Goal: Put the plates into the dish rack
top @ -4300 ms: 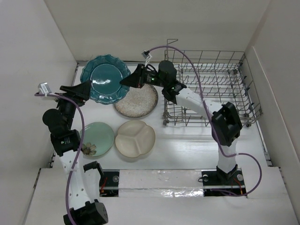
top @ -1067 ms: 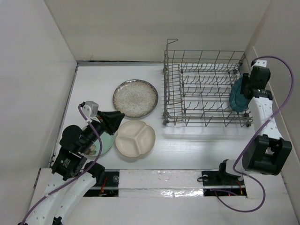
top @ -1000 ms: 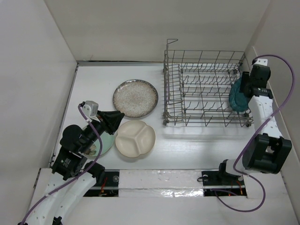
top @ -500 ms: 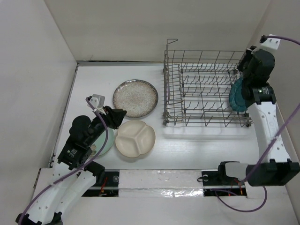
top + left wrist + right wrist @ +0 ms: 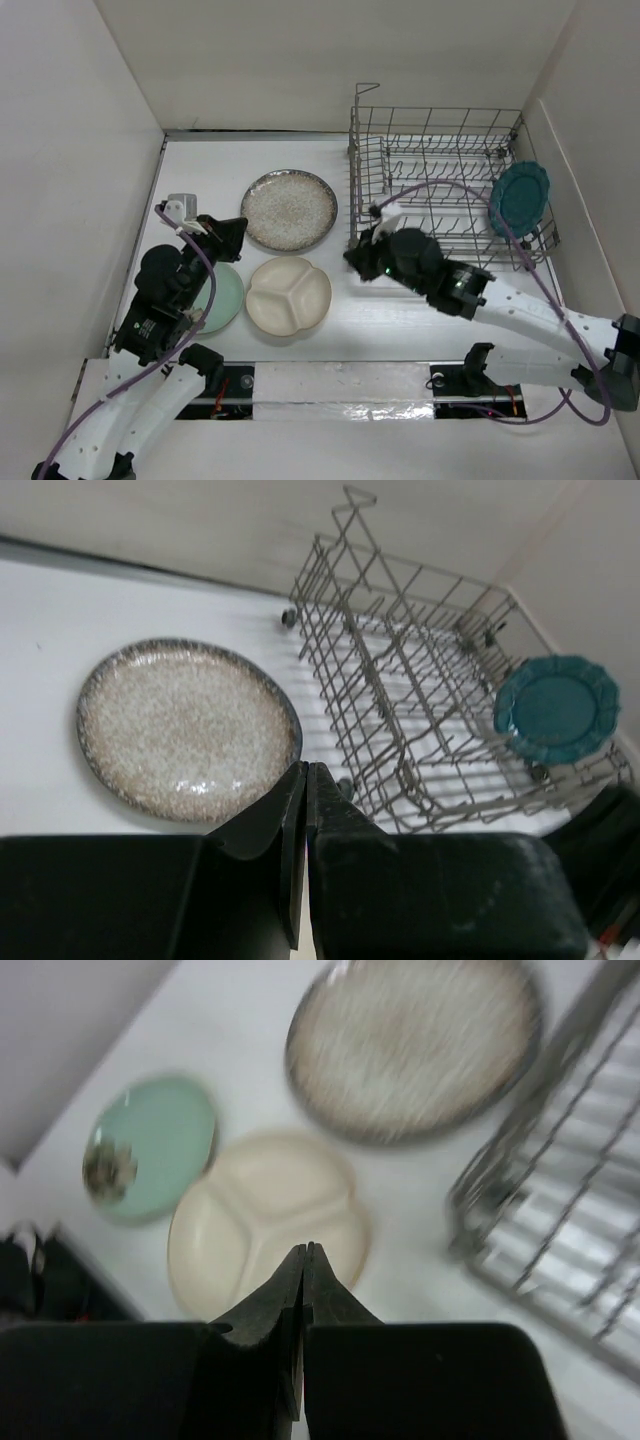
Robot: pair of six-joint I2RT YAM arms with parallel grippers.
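The dark teal plate [image 5: 520,198] stands on edge at the right end of the grey wire dish rack [image 5: 437,109], free of both grippers. On the table lie the speckled plate [image 5: 289,210], the cream divided plate [image 5: 288,295] and the mint green plate [image 5: 218,297]. My left gripper [image 5: 238,232] is shut and empty, above the table between the mint and speckled plates. My right gripper [image 5: 352,257] is shut and empty by the rack's front left corner. In the right wrist view the right gripper [image 5: 305,1250] points toward the cream divided plate [image 5: 250,1220].
White walls close in on the left, back and right. The rack [image 5: 400,695] fills the back right of the table. The left wrist view shows the speckled plate [image 5: 185,730] and the teal plate [image 5: 556,708] beyond the left gripper [image 5: 305,770].
My right gripper let go of the teal plate in the rack, shut, and swung left to the rack's front left corner. My left gripper shut and came down a little.
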